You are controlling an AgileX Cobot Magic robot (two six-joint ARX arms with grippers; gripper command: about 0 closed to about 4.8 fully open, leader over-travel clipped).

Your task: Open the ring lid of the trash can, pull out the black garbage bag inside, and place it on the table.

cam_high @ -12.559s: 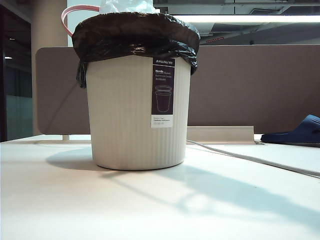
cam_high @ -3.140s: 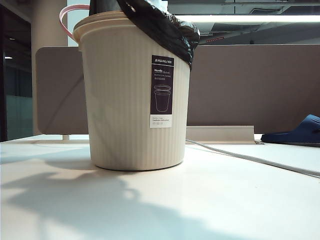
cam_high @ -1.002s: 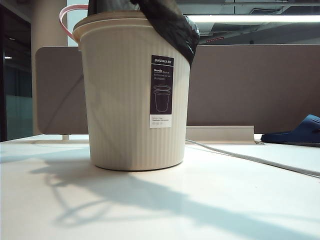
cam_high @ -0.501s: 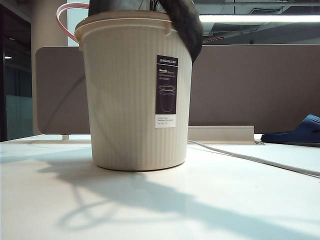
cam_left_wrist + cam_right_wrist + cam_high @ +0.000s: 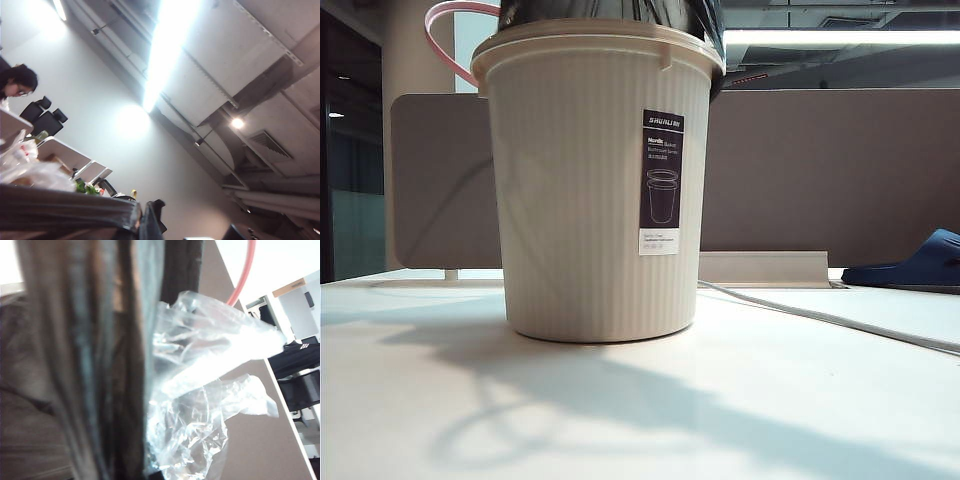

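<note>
We note the can (image 5: 595, 190) standing upright on the tabletop (image 5: 640, 410), with the bag (image 5: 610, 10) bunched at its mouth and running up out of the exterior view at 12 o'clock; its rim no longer drapes over the ribbed wall. The pink lid (image 5: 445, 30) is tipped up behind the can's rim at 10 o'clock, so we judge it open. The left pincer's tips show at the bottom of the left wrist view. The left wrist view looks past a taut band of bag (image 5: 70, 212) to the ceiling; the right wrist view is filled by stretched black film (image 5: 85, 360), with clear plastic (image 5: 200, 370) and the lid (image 5: 244, 275) beside it. From the film pulled tight against both cameras we judge both pincers closed on the bag, fingers together, left and right. The relation that matters: bag's long axis runs vertical, can directly below the pincers, so the pull must go straight up until the bag clears the rim. Risk: the can lifting along.
</note>
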